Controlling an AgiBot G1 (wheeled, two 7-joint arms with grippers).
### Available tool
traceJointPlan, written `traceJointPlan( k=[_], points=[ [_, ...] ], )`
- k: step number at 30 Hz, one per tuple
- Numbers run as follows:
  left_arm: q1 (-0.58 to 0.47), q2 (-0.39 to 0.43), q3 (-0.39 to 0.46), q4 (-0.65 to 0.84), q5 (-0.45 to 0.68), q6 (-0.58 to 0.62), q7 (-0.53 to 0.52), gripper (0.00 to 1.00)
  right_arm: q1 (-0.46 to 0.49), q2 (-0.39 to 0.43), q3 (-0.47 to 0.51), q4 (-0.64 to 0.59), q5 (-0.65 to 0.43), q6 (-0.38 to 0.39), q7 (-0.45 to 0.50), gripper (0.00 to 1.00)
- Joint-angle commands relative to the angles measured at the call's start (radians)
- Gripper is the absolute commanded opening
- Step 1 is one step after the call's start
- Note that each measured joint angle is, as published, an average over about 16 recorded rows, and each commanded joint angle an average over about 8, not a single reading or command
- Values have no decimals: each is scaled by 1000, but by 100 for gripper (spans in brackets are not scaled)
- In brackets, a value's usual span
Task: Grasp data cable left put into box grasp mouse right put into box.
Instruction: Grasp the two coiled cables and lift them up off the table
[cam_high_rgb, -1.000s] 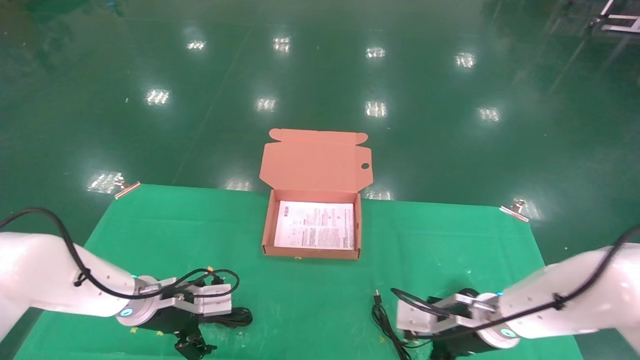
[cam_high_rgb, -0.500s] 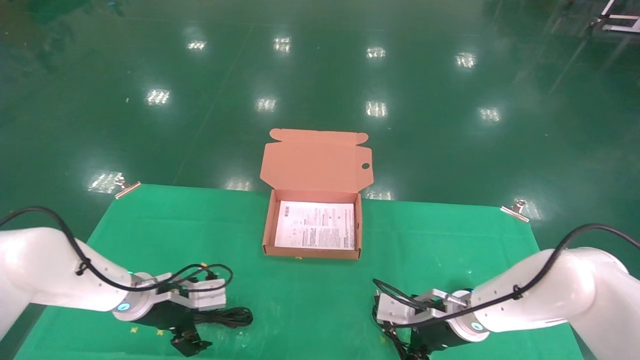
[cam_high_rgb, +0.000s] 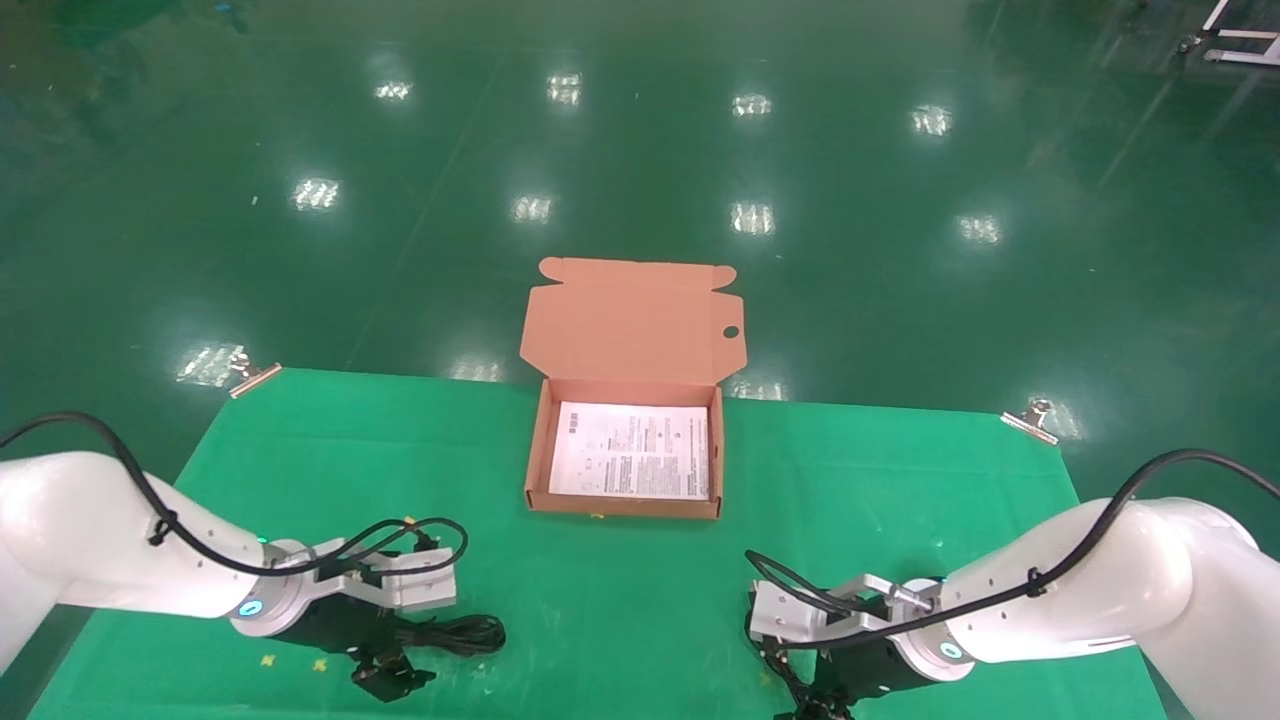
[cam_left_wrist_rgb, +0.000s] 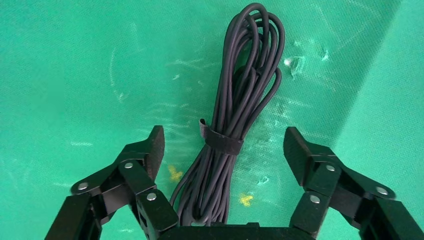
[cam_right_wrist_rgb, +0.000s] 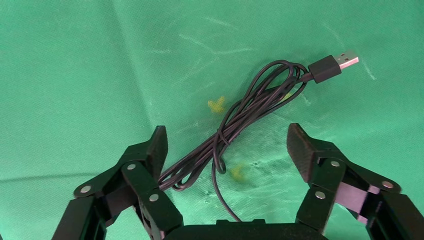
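Data cable (cam_left_wrist_rgb: 235, 120) lies flat on the green mat (cam_high_rgb: 640, 590) at the near left, a long oval bundle cinched by a black strap (cam_left_wrist_rgb: 221, 139). We see our left gripper (cam_left_wrist_rgb: 223, 150) low over it, jaws wide apart, one finger on each side of the bundle, gripping nothing; we can't tell if the fingertips touch the mat.

Mouse itself isn't visible to us in any view. Its cord (cam_right_wrist_rgb: 240, 125) lies loosely looped on the mat at the near right, USB plug (cam_right_wrist_rgb: 332, 65) at the far end of the loop. Right gripper (cam_right_wrist_rgb: 227, 150) is spread wide above the cord, holding nothing.

Box (cam_high_rgb: 540, 450) sits at the mat's far middle, well apart from both grippers, lid (cam_high_rgb: 630, 325) standing open, a printed sheet (cam_high_rgb: 630, 450) flat inside.
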Motion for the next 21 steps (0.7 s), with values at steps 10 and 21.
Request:
traceJointPlan(
  k=[10, 21],
  points=[
    [0, -2, 6, -7, 5, 6, -2, 0, 3, 4, -4, 10, -6, -7, 1, 0],
    [-1, -2, 7, -9, 6, 8, -3, 0, 4, 4, -5, 12, -8, -9, 1, 0]
  ],
)
